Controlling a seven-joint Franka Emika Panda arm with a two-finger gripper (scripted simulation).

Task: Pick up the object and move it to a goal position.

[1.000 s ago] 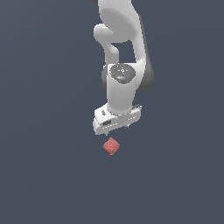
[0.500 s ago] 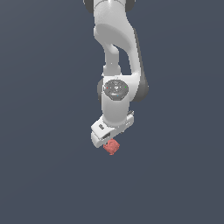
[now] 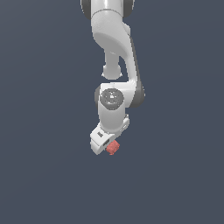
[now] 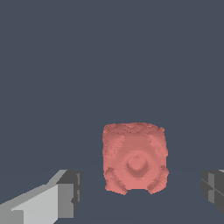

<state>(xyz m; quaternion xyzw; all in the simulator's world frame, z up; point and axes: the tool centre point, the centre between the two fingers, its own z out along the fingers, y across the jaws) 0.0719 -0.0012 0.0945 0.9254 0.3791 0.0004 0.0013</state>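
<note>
The object [image 4: 134, 161] is a small red-pink, rough, cube-like lump on the flat dark grey ground. In the wrist view it sits between my two fingers, with a gap on each side, nearer to the light grey finger [image 4: 65, 194] than to the dark one [image 4: 213, 189]. My gripper [image 4: 142, 192] is open and touches nothing. In the exterior view the white hand of the gripper [image 3: 104, 142] is low over the object [image 3: 113, 148], which shows at the hand's lower edge, on the exterior view's right. The fingertips are hidden there.
The white arm [image 3: 114, 52] comes down from the top of the exterior view. The ground [image 3: 43, 175] is a plain dark grey surface with no other objects or edges in view.
The arm has come down and the hand has turned and lowered onto the object. The object, clear below the hand one second ago, now sits against the hand's lower edge.
</note>
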